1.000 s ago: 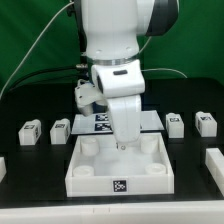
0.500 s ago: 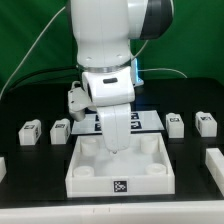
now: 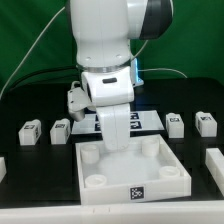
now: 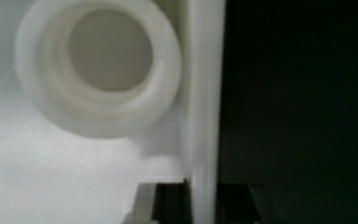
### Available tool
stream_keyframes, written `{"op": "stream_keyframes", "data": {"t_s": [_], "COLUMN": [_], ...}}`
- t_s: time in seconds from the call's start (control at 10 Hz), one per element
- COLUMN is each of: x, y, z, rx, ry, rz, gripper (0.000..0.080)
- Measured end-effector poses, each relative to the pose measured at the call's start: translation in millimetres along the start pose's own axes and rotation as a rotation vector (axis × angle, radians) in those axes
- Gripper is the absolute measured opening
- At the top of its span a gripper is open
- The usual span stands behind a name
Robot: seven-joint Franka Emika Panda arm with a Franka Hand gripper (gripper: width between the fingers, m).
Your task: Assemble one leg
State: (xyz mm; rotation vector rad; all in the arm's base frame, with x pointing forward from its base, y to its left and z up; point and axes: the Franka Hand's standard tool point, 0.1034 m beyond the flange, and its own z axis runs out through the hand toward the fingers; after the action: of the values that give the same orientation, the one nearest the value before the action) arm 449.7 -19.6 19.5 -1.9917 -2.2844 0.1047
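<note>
Four small white legs with square tags lie on the black table: two at the exterior view's left [image 3: 30,131] [image 3: 61,129] and two at its right [image 3: 174,122] [image 3: 205,123]. None is held. My gripper [image 3: 119,145] reaches down onto the far rim of the large white square panel [image 3: 105,190] and is shut on that rim. In the wrist view the rim [image 4: 202,100] runs between my two dark fingertips [image 4: 167,205], with the gripper [image 4: 202,203] closed on it. A round corner hole [image 4: 96,65] of the panel lies beside it.
The marker board [image 3: 152,120] lies behind the panel, partly hidden by the arm. White blocks sit at the table's left edge [image 3: 2,165] and right edge [image 3: 214,160]. A cable runs across the back left.
The arm barely moved and stayed down at the panel's far rim. The panel has since turned and slid toward the exterior view's right and nearer the front.
</note>
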Motion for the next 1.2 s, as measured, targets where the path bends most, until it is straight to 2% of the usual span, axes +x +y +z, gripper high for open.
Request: {"op": "stream_keyframes", "data": {"t_s": [0.7, 1.0, 1.2], "x": [2.4, 23.0, 42.7], "y": [2.3, 28.5, 45.9], "z": [-1.0, -2.9, -4.3], "rx": [0.003, -0.013, -0.029], "ry": [0.000, 0.006, 0.020], "rz": [0.020, 0.076, 0.111], "gripper": [0.0061, 0.0061, 0.0061]}}
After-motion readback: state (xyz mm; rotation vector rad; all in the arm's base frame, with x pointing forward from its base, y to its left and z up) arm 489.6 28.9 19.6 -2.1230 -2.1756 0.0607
